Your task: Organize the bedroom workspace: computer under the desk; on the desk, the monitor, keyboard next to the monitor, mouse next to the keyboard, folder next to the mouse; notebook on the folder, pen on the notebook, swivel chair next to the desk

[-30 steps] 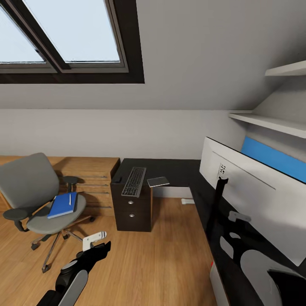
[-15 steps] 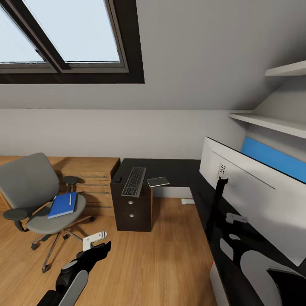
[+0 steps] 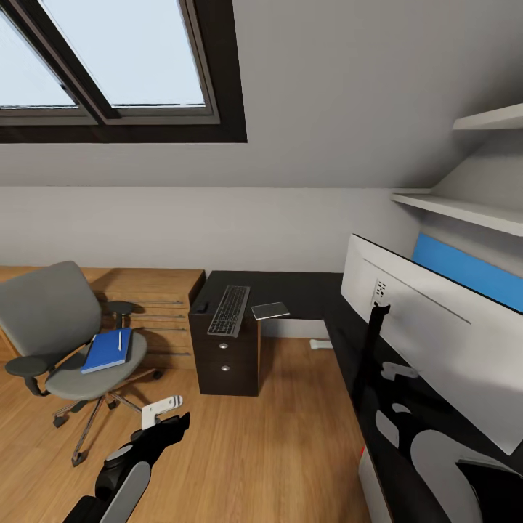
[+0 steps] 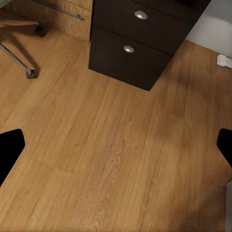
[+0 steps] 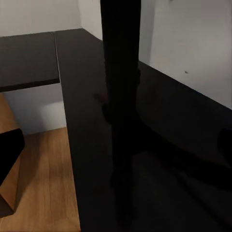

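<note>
Glossy black, the L-shaped table (image 3: 305, 290) runs along the far wall and down the right side, its top mirror-smooth in the right wrist view, where the monitor's black arm stands upright on it. The monitor (image 3: 436, 341), wide and flat with a white back, stands on the right wing. On the far wing, above the dark drawer unit (image 3: 225, 363) with round silver knobs, lies the keyboard (image 3: 229, 310), dark keys in a silver frame, and just right of it the thin grey notebook (image 3: 270, 311). At left the chair (image 3: 65, 341), grey fabric with black armrests and a chrome star base, stands well apart from the table; the flat blue folder (image 3: 107, 350) rests on its seat with the slim white pen (image 3: 120, 341) on top. Behind the chair is a light wooden dresser (image 3: 156, 301). The left tool (image 3: 161, 411) hangs over the wood-plank floor (image 4: 111, 145), its dark fingertips (image 4: 9, 147) spread wide with nothing between. Whether the right tool (image 5: 7, 150) is spread or closed I cannot tell.
</note>
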You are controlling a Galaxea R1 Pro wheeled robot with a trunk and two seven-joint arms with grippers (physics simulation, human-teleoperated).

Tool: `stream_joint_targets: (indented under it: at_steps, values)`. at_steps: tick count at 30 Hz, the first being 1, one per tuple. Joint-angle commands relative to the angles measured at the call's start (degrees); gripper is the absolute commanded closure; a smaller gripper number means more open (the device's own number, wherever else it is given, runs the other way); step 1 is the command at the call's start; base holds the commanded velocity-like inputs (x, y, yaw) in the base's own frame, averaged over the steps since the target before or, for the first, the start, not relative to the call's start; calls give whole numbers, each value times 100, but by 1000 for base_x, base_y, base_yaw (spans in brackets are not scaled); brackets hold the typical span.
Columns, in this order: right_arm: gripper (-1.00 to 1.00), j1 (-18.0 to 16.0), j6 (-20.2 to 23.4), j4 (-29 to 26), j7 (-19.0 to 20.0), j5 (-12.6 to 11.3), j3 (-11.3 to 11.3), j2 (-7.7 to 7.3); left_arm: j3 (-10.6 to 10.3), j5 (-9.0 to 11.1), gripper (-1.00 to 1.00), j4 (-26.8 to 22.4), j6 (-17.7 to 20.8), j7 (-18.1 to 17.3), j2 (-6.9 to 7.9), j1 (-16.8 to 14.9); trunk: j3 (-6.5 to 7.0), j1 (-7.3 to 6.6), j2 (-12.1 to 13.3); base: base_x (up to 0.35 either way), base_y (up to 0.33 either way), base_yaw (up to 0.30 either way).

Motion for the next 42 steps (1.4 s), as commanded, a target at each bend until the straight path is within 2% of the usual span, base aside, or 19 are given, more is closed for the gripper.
stream_joint_targets:
  at_steps: [1, 36, 42]
  values:
    - [-100, -5, -38, 10, 30, -47, -3, 3, -15, 55, -100, -8, 4, 58, 6, -6, -9, 1, -8, 0, 0, 0]
    - [-100, -3, -107, 25, 83, -58, -14, -5, -30, 64, -100, 9, 5, 58, 6, -7, -9, 1, -8, 3, 0, 0]
    - [-100, -2, -72, 22, 70, -77, -17, -28, -140, 63, -100, 9, 4, 61, 6, -4, -9, 1, -8, 207, 0, 0]
